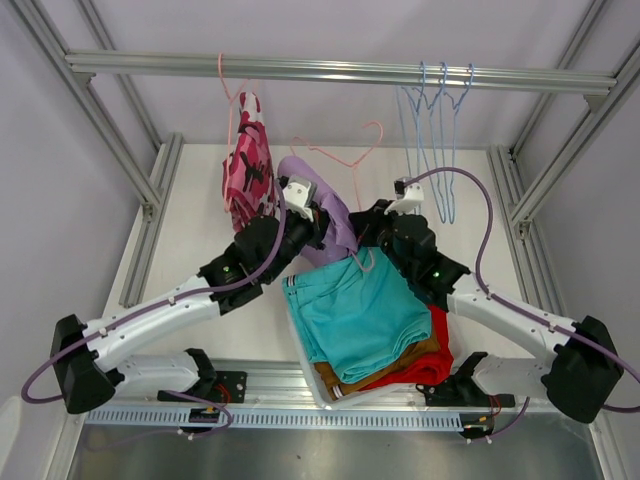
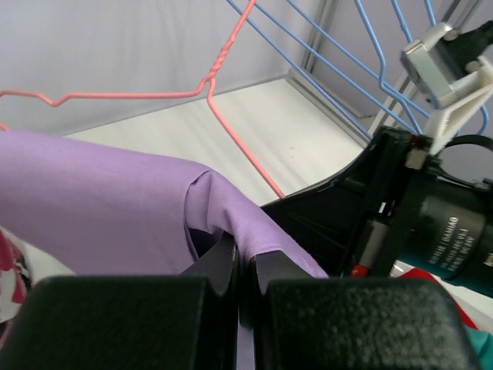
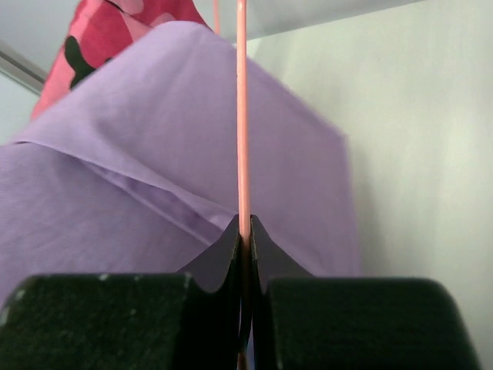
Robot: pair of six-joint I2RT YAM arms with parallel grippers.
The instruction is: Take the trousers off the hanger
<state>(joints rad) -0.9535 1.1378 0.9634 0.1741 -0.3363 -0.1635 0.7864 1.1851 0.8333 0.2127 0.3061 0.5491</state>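
We see a white table [image 1: 190, 220]; toward its five o'clock lies a folded stack: teal trousers [image 1: 355, 310] atop red trousers [image 1: 436, 350] and mustard-brown trousers [image 1: 338, 380].

This looks like a robotics lab test cell. An aluminium profile frame [image 1: 560, 150] stands around a white table [image 1: 195, 215], with plain pale walls [image 1: 60, 120] on all sides. Above and beyond the right gripper [image 1: 362, 225], blue wire hangers [image 1: 440, 150] hang on the frame's crossbar [image 1: 330, 70]. Purple cables [image 1: 487, 235] trail back from it.
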